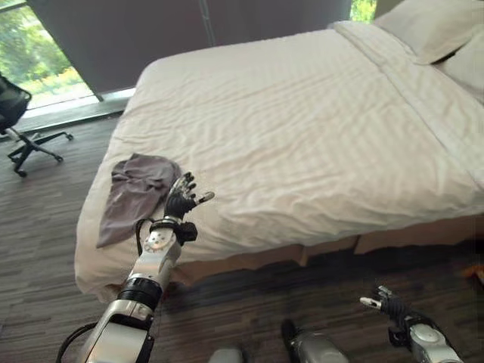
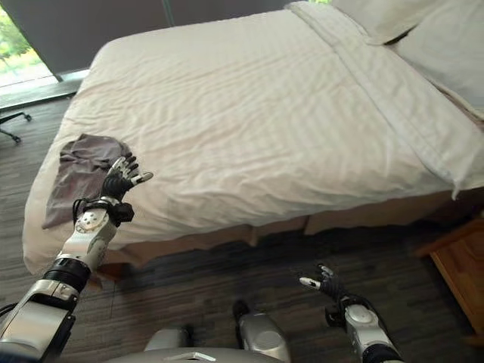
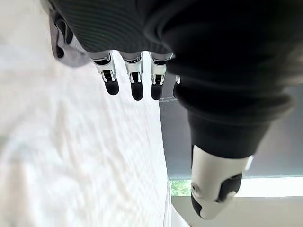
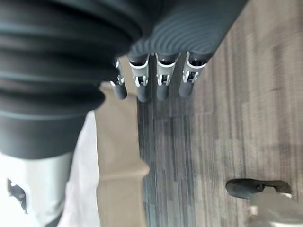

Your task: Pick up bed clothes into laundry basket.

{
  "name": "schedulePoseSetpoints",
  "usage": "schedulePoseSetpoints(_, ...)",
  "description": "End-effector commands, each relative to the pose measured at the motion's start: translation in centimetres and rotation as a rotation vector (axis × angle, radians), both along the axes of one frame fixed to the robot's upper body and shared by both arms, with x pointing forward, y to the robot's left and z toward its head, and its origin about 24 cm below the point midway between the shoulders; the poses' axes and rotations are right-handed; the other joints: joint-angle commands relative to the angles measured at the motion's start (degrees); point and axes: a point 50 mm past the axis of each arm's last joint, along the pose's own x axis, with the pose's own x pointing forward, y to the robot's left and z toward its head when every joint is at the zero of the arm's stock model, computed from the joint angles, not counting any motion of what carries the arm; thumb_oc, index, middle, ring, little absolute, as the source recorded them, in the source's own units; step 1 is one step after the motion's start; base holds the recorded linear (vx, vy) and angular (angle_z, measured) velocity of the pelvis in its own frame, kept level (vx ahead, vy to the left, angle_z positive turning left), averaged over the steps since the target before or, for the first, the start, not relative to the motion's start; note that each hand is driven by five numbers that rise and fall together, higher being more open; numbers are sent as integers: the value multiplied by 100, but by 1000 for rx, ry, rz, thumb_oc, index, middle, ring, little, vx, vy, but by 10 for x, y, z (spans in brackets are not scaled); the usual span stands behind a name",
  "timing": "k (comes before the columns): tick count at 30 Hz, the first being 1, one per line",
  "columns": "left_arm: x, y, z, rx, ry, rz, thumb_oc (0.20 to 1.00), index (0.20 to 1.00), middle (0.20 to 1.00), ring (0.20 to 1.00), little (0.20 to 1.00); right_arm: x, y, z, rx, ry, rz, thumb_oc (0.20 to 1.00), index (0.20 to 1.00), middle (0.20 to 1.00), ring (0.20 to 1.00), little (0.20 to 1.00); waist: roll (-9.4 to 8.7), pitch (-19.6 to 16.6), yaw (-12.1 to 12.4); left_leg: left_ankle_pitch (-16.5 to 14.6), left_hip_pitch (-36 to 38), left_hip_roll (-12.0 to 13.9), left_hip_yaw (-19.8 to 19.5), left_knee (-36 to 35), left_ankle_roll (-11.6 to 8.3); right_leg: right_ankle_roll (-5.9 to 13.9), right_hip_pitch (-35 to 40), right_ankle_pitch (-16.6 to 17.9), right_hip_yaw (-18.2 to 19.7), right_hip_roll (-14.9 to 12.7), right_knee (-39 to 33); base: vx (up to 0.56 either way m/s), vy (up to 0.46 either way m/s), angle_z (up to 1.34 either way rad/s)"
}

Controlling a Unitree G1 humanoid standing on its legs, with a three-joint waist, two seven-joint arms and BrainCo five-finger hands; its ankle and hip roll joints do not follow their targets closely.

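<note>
The left hand (image 1: 181, 200), fingers straight and empty, hovers just beside the grey garment (image 1: 134, 189) at the bed (image 1: 302, 136) corner, so the reach is in hand and the cloth is not yet held, while the right hand (image 2: 327, 287) hangs open low.

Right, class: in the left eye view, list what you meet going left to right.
Black wheeled office chair → crumpled grey garment → left robot hand → right robot hand → white pillow.
</note>
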Motion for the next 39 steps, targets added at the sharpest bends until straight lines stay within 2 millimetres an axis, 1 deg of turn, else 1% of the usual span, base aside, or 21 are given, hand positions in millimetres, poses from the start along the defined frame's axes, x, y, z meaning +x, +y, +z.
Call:
schedulePoseSetpoints(1,16,20,45,-9,-171,74,1000,1000,1000,1000,1000,-12,-16,3,-51,-2,-24,1000,1000,1000,1000,1000,-118,-553,-116,1420,232,-84,217,-1043,-178,-279,681,470,526,-879,-1014,199,364,-15)
schedulePoseSetpoints(2,18,21,48,-4,-176,82,1000,1000,1000,1000,1000,-11,-18,2,-49,-4,-60,1000,1000,1000,1000,1000,-65,-576,-95,1421,178,-76,5,-1267,-240,-212,729,420,619,-957,-1053,261,403,-10)
schedulePoseSetpoints(5,23,18,59,33,-206,64,1000,1000,1000,1000,1000,-15,-25,-1,-21,1,-166,1000,1000,1000,1000,1000,50,-579,-94,1364,147,-72,37,-1232,-354,-41,846,403,727,-1229,-1090,290,457,-25)
schedulePoseSetpoints(6,22,20,63,45,-217,51,1000,1000,1000,1000,1000,-11,-28,3,0,-24,-192,1000,1000,1000,1000,1000,37,-595,-142,862,14,-180,216,-948,-322,40,883,428,799,-1448,-1109,150,310,-22)
schedulePoseSetpoints(7,21,17,64,48,-226,37,1000,1000,1000,1000,1000,-12,-27,1,-6,-15,-207,1000,1000,1000,1000,1000,75,-581,-139,783,42,-254,283,-871,-298,97,897,499,790,-1578,-1183,263,499,-11)
schedulePoseSetpoints(8,19,15,64,75,-223,15,1000,1000,1000,1000,1000,-12,-27,0,-6,-6,-214,1000,1000,1000,1000,1000,67,-600,-115,625,4,-415,312,-790,-221,191,951,680,812,-1797,-1254,275,500,-29)
schedulePoseSetpoints(10,16,24,66,123,-221,36,1000,1000,1000,1000,1000,-2,-22,3,38,-68,-274,1000,1000,1000,1000,1000,31,-613,-123,392,59,-729,605,-678,-93,242,780,1516,957,-2101,-1130,266,457,-53)
schedulePoseSetpoints(12,16,23,70,129,-241,41,1000,1000,1000,1000,1000,0,-8,-2,127,-89,-309,1000,1000,1000,1000,1000,68,-575,-135,344,258,-940,880,-891,58,154,427,2308,1061,-2161,-814,196,442,-79)
schedulePoseSetpoints(13,15,21,75,125,-265,39,1000,1000,1000,1000,1000,2,1,-3,147,-90,-278,1000,1000,1000,1000,1000,100,-498,-146,330,402,-1035,1015,-1057,126,124,250,2624,940,-2221,-691,118,443,-68)
schedulePoseSetpoints(14,16,22,81,132,-283,37,1000,1000,1000,1000,1000,3,7,-4,146,-84,-244,1000,1000,1000,1000,1000,137,-413,-194,316,451,-1088,1061,-1109,174,94,87,2701,853,-2180,-533,141,532,-50)
schedulePoseSetpoints(16,19,25,83,145,-285,50,1000,1000,1000,1000,1000,0,18,-7,133,-57,-144,1000,1000,1000,1000,1000,170,-376,-378,302,637,-1164,1096,-1290,246,154,21,2128,1166,-1440,-263,170,449,-32)
schedulePoseSetpoints(18,21,27,89,162,-300,58,1000,1000,1000,1000,1000,0,18,-7,127,-57,-126,1000,1000,1000,1000,1000,155,-418,-324,262,687,-1246,1150,-1402,301,137,-115,1530,914,-1050,-394,113,243,-16)
schedulePoseSetpoints(20,23,30,99,219,-315,54,1000,1000,1000,1000,1000,-1,20,-7,128,-60,-108,1000,1000,1000,1000,1000,92,-485,-312,209,787,-1412,1157,-1472,357,-32,-117,1029,791,-462,-623,145,149,-4)
schedulePoseSetpoints(21,24,31,103,248,-317,46,1000,1000,1000,1000,1000,-7,19,-9,120,-42,-105,1000,1000,1000,1000,1000,58,-512,-279,156,798,-1473,1094,-1449,377,-134,17,941,814,-328,-768,125,58,9)
schedulePoseSetpoints(23,25,31,106,259,-321,47,1000,1000,1000,1000,1000,-3,19,-7,117,-54,-96,1000,1000,1000,1000,1000,47,-517,-201,170,790,-1501,1014,-1418,387,-106,131,871,786,-379,-829,113,2,25)
schedulePoseSetpoints(24,26,36,123,335,-357,52,1000,1000,1000,1000,1000,5,14,-2,92,-68,-73,1000,1000,1000,1000,1000,17,-616,-38,177,855,-1574,999,-1463,394,-135,391,1000,762,-383,-1398,152,-9,14)
schedulePoseSetpoints(25,26,36,123,335,-357,52,1000,1000,1000,1000,1000,5,14,-2,92,-69,-73,1000,1000,1000,1000,1000,16,-612,-37,175,859,-1575,1000,-1462,395,-134,401,1005,762,-386,-1410,142,-20,-4)
schedulePoseSetpoints(28,29,42,159,459,-434,76,1000,1000,1000,1000,1000,6,9,1,76,-75,-56,1000,1000,1000,1000,1000,43,-713,-16,192,881,-1555,980,-1457,379,-149,540,1036,728,-430,-1631,86,-33,1)
schedulePoseSetpoints(30,29,42,171,486,-468,86,1000,1000,1000,1000,1000,4,8,1,63,-64,-46,1000,1000,1000,1000,1000,64,-712,-1,237,896,-1539,932,-1439,358,-166,593,1023,681,-449,-1665,65,-51,7)
schedulePoseSetpoints(35,20,47,192,640,-510,86,1000,1000,1000,1000,1000,-6,3,-2,41,-27,-15,1000,1000,1000,1000,1000,92,-727,64,334,964,-1509,788,-1432,296,-220,786,1007,543,-472,-1824,60,-77,9)
schedulePoseSetpoints(39,9,60,196,719,-498,98,1000,1000,1000,1000,1000,-11,-2,-2,22,-8,0,1000,1000,1000,1000,1000,94,-699,91,357,950,-1499,646,-1355,271,-264,885,984,435,-487,-1860,9,-76,11)
